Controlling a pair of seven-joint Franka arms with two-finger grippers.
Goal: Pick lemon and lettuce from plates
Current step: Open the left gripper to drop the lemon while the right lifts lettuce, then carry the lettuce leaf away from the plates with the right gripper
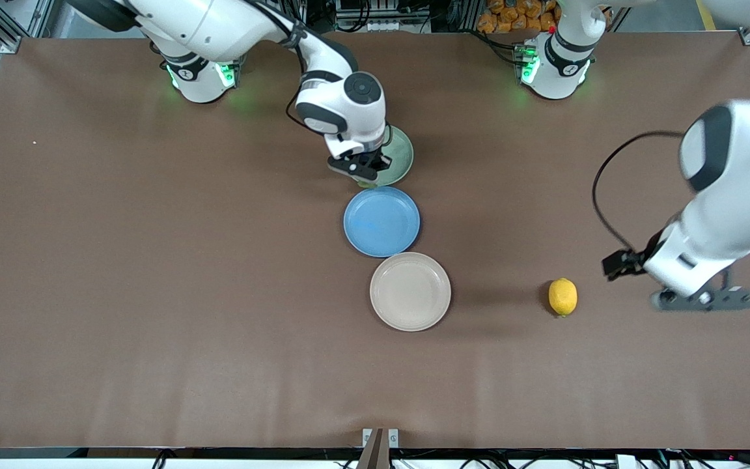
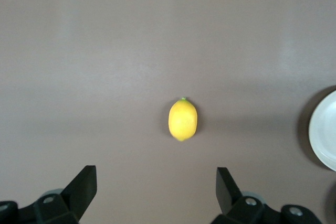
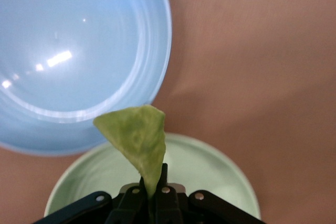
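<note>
The lemon lies on the bare table, beside the beige-cream plate toward the left arm's end. My left gripper is open with nothing between its fingers, over the table a short way from the lemon toward that same end. My right gripper is shut on the lettuce, a pale green leaf piece that sticks out from the fingertips. It hangs over the edge of the mint green plate. In the front view the hand hides most of the lettuce.
A blue plate sits between the mint green plate and the beige-cream plate, with nothing on it. The three plates form a line down the middle of the brown table.
</note>
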